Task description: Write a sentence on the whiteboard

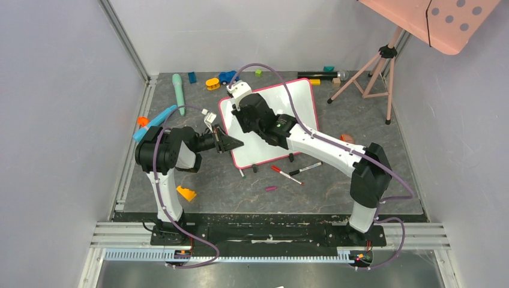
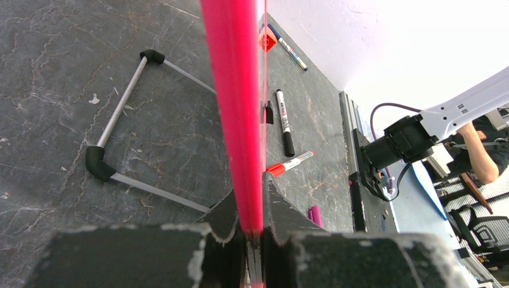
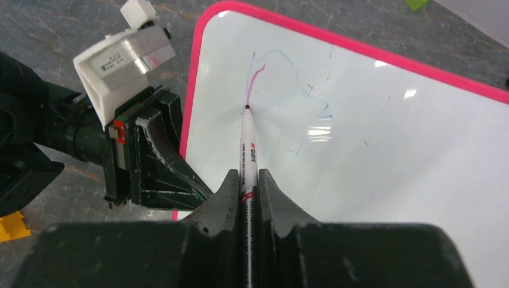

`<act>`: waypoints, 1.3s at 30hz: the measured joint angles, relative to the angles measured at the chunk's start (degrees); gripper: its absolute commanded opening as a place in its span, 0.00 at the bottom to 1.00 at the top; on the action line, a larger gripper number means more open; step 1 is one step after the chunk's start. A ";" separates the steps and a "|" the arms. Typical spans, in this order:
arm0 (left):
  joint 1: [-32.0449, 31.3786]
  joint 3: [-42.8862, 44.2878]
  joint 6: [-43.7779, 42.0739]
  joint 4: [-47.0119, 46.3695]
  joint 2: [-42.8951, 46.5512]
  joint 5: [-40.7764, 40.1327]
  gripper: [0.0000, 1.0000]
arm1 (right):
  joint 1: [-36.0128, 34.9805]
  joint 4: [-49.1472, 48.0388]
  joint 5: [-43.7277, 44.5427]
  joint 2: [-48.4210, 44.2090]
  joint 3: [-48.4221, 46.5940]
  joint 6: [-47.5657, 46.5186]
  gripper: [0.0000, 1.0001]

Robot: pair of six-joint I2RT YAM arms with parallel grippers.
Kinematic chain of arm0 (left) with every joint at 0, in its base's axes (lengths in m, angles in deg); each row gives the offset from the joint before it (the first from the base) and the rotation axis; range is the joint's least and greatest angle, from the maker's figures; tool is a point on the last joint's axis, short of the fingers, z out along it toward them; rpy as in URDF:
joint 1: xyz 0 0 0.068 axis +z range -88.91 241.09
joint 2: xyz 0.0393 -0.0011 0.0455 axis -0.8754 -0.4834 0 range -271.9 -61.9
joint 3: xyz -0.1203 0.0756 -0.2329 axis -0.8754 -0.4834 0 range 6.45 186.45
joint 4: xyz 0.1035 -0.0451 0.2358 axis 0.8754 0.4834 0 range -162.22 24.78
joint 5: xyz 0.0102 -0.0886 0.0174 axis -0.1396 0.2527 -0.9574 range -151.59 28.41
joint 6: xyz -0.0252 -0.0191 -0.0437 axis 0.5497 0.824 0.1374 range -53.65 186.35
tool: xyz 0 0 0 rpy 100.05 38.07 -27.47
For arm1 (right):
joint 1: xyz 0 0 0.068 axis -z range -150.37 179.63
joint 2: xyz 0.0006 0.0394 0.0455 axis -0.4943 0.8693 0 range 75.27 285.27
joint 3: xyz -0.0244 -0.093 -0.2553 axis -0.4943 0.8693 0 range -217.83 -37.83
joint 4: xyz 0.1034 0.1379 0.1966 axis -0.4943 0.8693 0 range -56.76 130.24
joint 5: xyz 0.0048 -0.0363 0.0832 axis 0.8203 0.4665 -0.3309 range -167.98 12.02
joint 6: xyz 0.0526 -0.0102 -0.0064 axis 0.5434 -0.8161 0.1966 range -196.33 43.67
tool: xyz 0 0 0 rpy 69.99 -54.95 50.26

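Observation:
The whiteboard [image 1: 300,102] with its pink-red frame stands tilted on the table. My left gripper [image 1: 235,144] is shut on the board's left frame edge [image 2: 234,90], with a finger on each side, as the left wrist view [image 2: 252,207] shows. My right gripper [image 3: 247,180] is shut on a white marker [image 3: 248,150] whose tip touches the board [image 3: 372,156] near its upper left. Of the sentence, only one short curved purple stroke [image 3: 256,79] shows above the tip, among faint blue smudges. In the top view my right gripper [image 1: 239,120] hovers over the board's left part.
A red-capped marker [image 1: 285,174], a black-capped marker [image 1: 305,168] and a purple cap [image 1: 271,188] lie in front of the board. A yellow piece [image 1: 186,193] lies near the left arm. Small toys line the back edge; a pink tripod [image 1: 372,72] stands at the back right.

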 measured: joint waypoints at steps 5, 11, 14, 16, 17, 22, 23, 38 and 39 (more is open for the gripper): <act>0.00 -0.02 0.02 0.00 0.00 -0.02 0.02 | -0.02 0.02 -0.39 -1.31 2.47 0.31 0.00; 0.02 -0.09 0.02 -0.02 0.00 -0.07 0.02 | 0.00 0.02 -0.90 -1.40 2.71 0.39 0.00; 0.04 -0.11 0.02 -0.07 0.00 -0.04 0.02 | 0.00 0.35 -1.20 -1.40 2.34 0.39 0.00; 0.04 -0.11 0.00 -0.11 0.00 -0.02 0.02 | 0.04 0.70 -1.44 -1.40 1.64 0.37 0.00; 0.04 -0.11 0.00 -0.11 0.00 0.00 0.02 | 0.04 0.70 -1.49 -1.40 1.22 0.35 0.00; 0.04 -0.11 0.00 -0.13 0.00 0.02 0.02 | 0.11 0.44 -1.90 -1.40 -0.72 0.24 0.00; 0.04 -0.11 0.00 -0.15 0.00 0.02 0.02 | 0.17 0.44 -1.99 -1.40 -1.09 0.20 0.00; 0.04 -0.11 0.00 -0.20 0.00 0.04 0.02 | 1.62 0.50 -2.23 0.87 -5.14 0.15 0.00; 0.04 -0.11 0.02 -0.20 0.00 0.04 0.02 | 1.70 0.50 -2.25 1.31 -5.16 0.15 0.00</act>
